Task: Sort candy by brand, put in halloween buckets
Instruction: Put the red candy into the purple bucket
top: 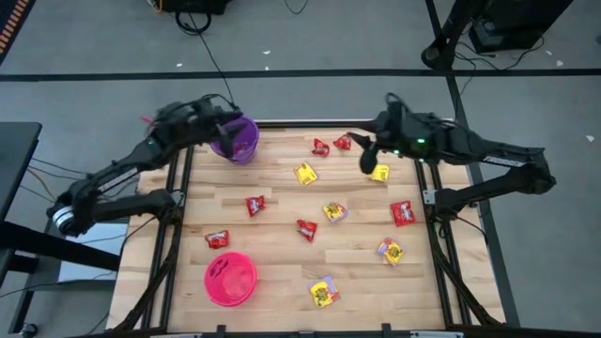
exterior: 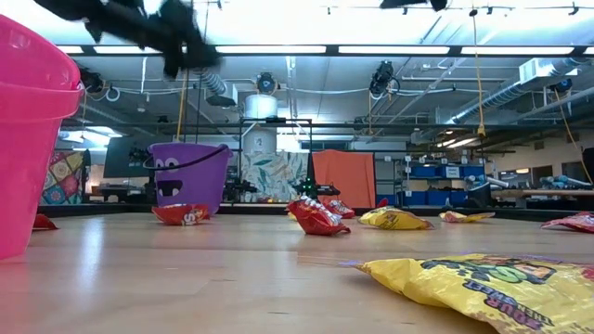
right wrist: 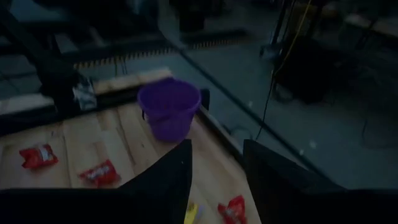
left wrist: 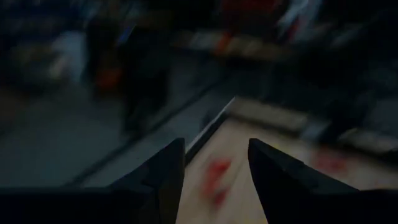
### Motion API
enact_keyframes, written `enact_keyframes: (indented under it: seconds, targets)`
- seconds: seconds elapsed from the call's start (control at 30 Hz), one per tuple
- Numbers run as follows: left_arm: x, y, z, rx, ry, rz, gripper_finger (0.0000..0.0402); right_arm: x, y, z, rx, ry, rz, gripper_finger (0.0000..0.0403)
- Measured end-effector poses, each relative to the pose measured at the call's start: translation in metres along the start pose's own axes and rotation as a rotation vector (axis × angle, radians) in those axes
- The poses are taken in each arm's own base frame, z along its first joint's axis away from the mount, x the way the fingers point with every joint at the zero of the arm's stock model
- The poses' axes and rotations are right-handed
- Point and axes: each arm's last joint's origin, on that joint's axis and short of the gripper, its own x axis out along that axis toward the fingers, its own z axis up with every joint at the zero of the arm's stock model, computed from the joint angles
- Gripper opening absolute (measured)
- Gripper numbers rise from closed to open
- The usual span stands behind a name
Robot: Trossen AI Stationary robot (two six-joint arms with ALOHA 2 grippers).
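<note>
A purple bucket [top: 235,139] stands at the table's far left, and a pink bucket [top: 230,278] stands at the near left. Red and yellow candy packets lie scattered flat on the wooden top, among them a red one [top: 254,205] and a yellow one [top: 305,174]. My left gripper [top: 223,122] hovers by the purple bucket's far rim. It is open, and nothing sits between its fingers [left wrist: 168,171]. My right gripper [top: 367,158] hangs open above the far right, between two red packets [top: 343,143] and a yellow packet [top: 379,172]. It faces the purple bucket [right wrist: 169,107].
The table's frame rails [top: 441,235] run along its left and right edges. Several packets lie across the middle and right of the top, such as a yellow packet [exterior: 483,288] close to the near edge. Cables lie on the floor beyond the far edge.
</note>
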Motion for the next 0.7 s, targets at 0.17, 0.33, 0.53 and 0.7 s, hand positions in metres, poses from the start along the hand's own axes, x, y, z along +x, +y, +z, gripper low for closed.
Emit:
enact_keyframes:
  seconds: [0.17, 0.33, 0.53, 0.7]
  targets:
    - [-0.036, -0.028, 0.03, 0.065, -0.233, -0.155, 0.0183, 0.049, 0.005, -0.014, -0.015, 0.124, 0.023, 0.0156]
    - [-0.058, -0.043, 0.029, 0.067, -0.219, -0.215, 0.0183, 0.102, -0.001, -0.038, -0.02, 0.277, 0.033, 0.0156]
    - [-0.063, -0.057, 0.015, 0.037, -0.076, -0.298, 0.0183, 0.153, -0.035, -0.068, 0.028, 0.442, 0.023, 0.0156]
    - [-0.059, -0.066, 0.007, 0.081, -0.007, -0.279, 0.0183, 0.192, -0.065, -0.097, 0.072, 0.519, 0.036, 0.0156]
